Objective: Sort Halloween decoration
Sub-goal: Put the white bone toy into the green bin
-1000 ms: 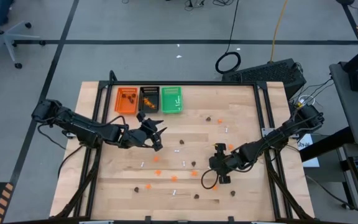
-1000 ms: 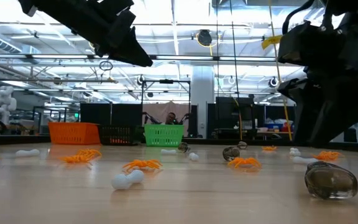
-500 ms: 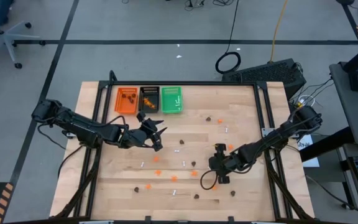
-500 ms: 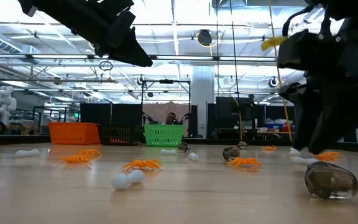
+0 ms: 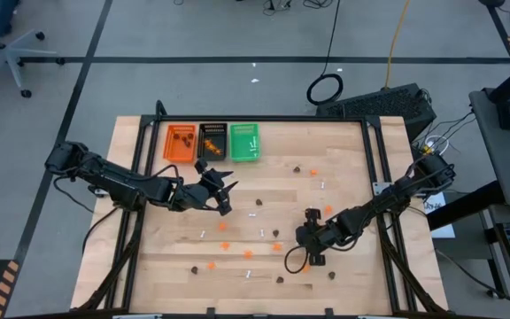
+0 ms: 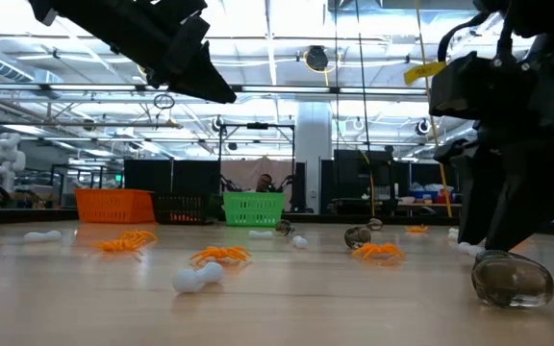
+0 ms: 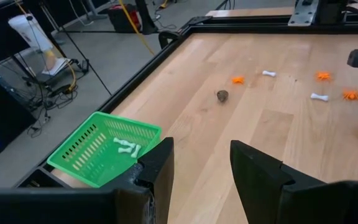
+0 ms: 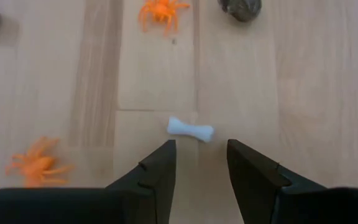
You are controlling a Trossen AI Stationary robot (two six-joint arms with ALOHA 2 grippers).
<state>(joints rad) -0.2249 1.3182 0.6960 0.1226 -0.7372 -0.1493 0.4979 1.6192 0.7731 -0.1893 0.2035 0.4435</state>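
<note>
Three small rectangular plastic trays sit in a row: one orange tray, one black tray, one green tray. Three white bone-shaped sticks lie in the green one. Two dark robot arms reach over one wooden table.

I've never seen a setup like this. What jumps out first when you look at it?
Two dark arms lean over a wooden table strewn with tiny orange, brown and white trinkets. Three small trays, orange, black and green, line its far edge. The right gripper hangs open just above a white bone; the left gripper, also open, hovers near the green one.
</note>
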